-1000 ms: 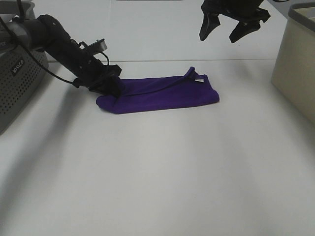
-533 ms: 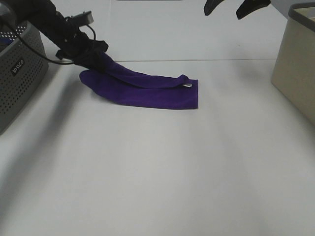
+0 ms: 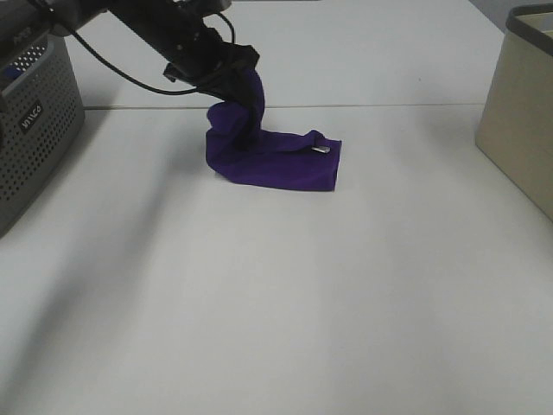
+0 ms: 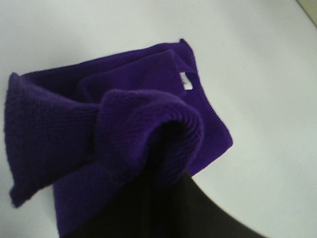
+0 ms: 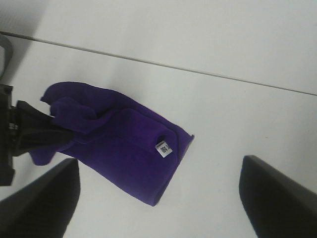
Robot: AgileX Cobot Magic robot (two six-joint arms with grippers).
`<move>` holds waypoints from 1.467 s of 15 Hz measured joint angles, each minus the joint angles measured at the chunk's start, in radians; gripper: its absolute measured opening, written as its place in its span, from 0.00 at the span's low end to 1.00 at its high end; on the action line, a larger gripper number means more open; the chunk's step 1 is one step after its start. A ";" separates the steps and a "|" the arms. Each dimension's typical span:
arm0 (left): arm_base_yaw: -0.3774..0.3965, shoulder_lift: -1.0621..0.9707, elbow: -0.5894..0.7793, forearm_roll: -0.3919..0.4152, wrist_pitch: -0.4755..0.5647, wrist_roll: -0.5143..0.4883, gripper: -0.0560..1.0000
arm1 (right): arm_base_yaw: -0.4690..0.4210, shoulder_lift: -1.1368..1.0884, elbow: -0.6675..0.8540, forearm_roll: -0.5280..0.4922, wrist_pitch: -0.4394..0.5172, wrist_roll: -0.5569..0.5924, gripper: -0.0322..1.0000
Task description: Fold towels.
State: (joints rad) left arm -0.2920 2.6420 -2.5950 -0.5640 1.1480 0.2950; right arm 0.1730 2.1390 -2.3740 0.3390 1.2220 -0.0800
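Note:
The deep purple towel (image 3: 281,162) lies folded on the white table, its small white tag (image 3: 321,150) on the right edge. My left gripper (image 3: 235,79) is shut on the towel's left end and holds it bunched up above the rest of the cloth. In the left wrist view the towel (image 4: 74,124) wraps over a dark finger (image 4: 163,208), with the tag (image 4: 186,82) beyond. My right gripper (image 5: 158,161) is open and empty, high above the towel (image 5: 124,148); it is out of the exterior high view.
A grey perforated basket (image 3: 34,121) stands at the left edge of the table. A beige bin (image 3: 518,104) stands at the right edge. A seam line (image 3: 415,105) crosses the table behind the towel.
My left gripper has lifted the towel's left end and carried it rightward over the rest of the cloth. My right gripper has risen out of the exterior high view.

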 joint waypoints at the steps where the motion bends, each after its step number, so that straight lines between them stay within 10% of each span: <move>1: -0.046 0.019 0.000 -0.004 -0.049 -0.011 0.08 | 0.000 -0.002 0.000 0.001 0.000 0.000 0.86; 9: -0.111 0.079 0.000 -0.089 -0.219 -0.017 0.21 | 0.000 -0.007 0.000 0.001 0.000 0.000 0.86; 11: -0.126 0.086 0.000 -0.137 -0.241 -0.017 0.60 | 0.000 -0.007 0.000 0.001 0.000 0.000 0.86; 15: -0.120 0.085 -0.021 -0.201 -0.197 -0.016 0.73 | 0.000 -0.007 0.000 0.001 0.000 -0.001 0.86; 18: -0.080 0.078 -0.127 -0.130 -0.068 -0.032 0.73 | 0.000 -0.010 0.000 -0.011 0.000 -0.002 0.86; 22: -0.001 0.023 -0.327 0.222 0.057 -0.193 0.73 | 0.000 -0.062 0.000 -0.075 0.001 -0.001 0.86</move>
State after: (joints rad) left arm -0.2930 2.6650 -2.9220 -0.3420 1.2050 0.1020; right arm 0.1730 2.0770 -2.3740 0.2640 1.2230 -0.0810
